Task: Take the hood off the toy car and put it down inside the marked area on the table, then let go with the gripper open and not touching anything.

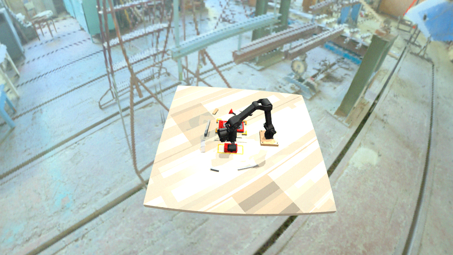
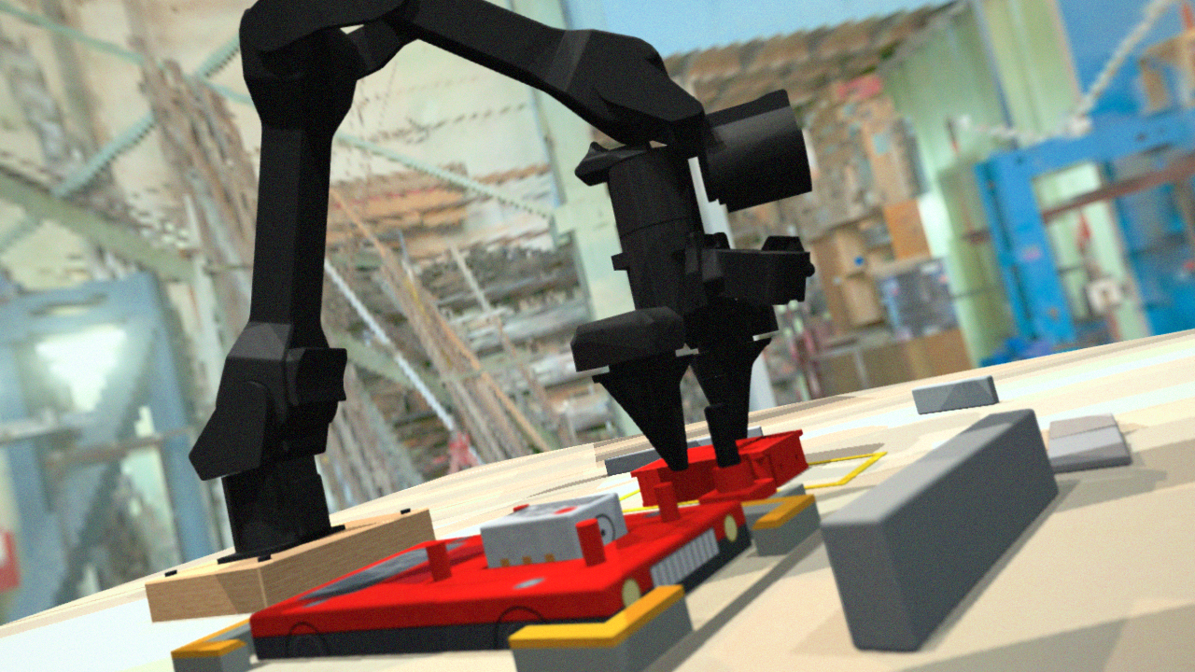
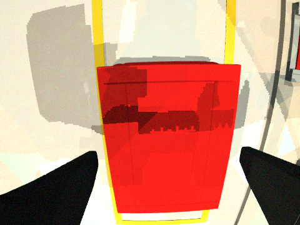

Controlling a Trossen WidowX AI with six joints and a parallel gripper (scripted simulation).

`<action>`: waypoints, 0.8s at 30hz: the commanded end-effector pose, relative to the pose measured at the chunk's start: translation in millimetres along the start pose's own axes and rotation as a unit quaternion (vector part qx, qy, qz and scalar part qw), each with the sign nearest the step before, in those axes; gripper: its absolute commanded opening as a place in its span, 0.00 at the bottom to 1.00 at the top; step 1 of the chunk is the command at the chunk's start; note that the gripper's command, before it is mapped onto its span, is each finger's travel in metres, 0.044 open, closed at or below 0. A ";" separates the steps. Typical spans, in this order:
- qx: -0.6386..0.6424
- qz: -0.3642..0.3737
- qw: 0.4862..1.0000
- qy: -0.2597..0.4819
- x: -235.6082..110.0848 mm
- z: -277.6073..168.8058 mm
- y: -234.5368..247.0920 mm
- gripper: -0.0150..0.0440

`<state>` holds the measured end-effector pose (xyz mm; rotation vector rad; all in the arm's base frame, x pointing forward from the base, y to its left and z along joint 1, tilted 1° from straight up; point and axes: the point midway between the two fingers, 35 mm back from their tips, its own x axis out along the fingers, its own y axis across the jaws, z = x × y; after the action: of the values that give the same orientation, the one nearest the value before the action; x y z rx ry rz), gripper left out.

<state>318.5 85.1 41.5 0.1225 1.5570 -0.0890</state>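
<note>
The red hood (image 1: 226,148) (image 2: 780,455) (image 3: 169,140) lies flat in the yellow-outlined area (image 1: 242,149) (image 2: 862,469) (image 3: 97,28). In the wrist view it overlaps parts of both long yellow lines; its exact margin there cannot be told. My gripper (image 1: 232,148) (image 2: 709,455) (image 3: 170,157) is open and still low around the hood, one finger on each side. The wrist view shows a gap between each fingertip and the hood. The red toy car (image 1: 221,124) (image 2: 400,597) stands beside the area with its grey engine block (image 2: 534,535) uncovered.
Grey-and-yellow corner blocks (image 2: 601,631) (image 1: 244,133) surround the car. A black post on a red base (image 2: 735,484) stands near its front corner in the exterior view. A long grey block (image 1: 207,128) (image 2: 935,535) and a flat grey plate (image 2: 1086,440) are nearby.
</note>
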 end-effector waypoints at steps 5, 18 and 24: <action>0.000 0.006 1.000 -0.010 -61.9 0.6 -0.3 1.00; 0.000 0.006 1.000 -0.010 -61.9 0.6 -0.3 1.00; 0.000 0.006 1.000 -0.010 -61.9 0.6 -0.3 1.00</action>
<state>318.6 83.2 103.0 0.1299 1.5341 -0.0851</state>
